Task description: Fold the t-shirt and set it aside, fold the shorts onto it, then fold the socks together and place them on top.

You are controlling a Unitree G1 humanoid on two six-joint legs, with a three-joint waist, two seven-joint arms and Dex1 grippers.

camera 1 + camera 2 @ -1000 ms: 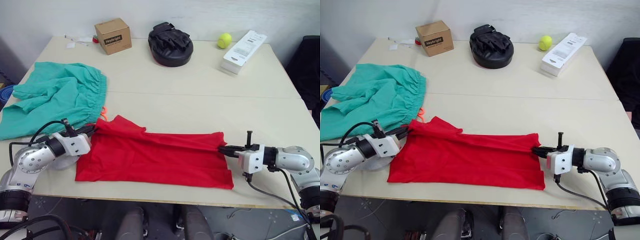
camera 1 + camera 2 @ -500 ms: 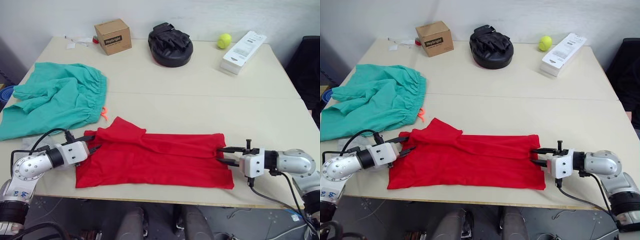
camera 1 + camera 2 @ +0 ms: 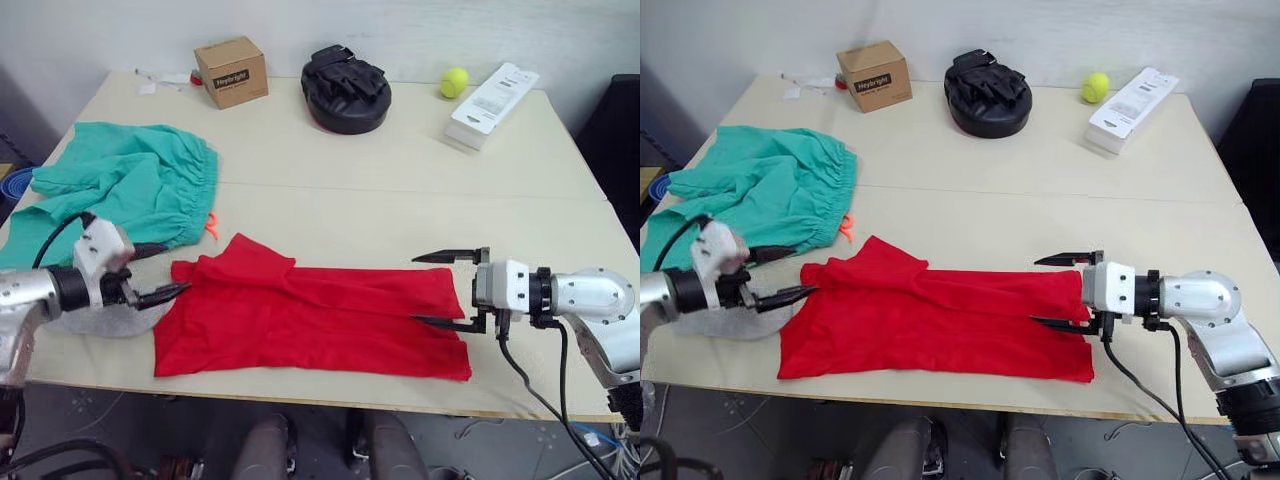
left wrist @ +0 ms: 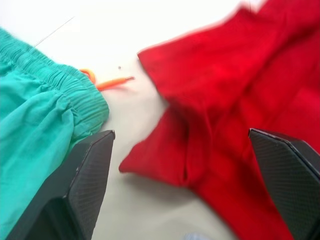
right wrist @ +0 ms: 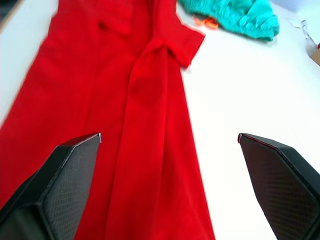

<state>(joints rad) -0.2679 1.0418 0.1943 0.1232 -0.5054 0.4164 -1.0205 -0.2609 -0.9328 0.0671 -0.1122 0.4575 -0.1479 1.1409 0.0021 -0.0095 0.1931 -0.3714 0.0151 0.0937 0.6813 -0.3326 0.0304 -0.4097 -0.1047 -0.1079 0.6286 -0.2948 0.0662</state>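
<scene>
Along the near edge of the cream table (image 3: 400, 190) lies the bright red short-sleeved t-shirt (image 3: 310, 320), folded lengthwise into a long band. Both claws stand wide open and empty: the left gripper (image 3: 155, 272) just off the sleeve end, the right gripper (image 3: 442, 290) at the hem end. Cross-folding and setting aside remain. The teal-green gathered shorts (image 3: 110, 195) lie unfolded at far left. What may be a light grey sock (image 3: 120, 318) hides beneath the left arm.

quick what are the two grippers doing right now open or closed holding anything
Left gripper: open, empty, at the sleeve end of the bright red fabric t-shirt.
Right gripper: open, empty, at the shirt's other end.
</scene>
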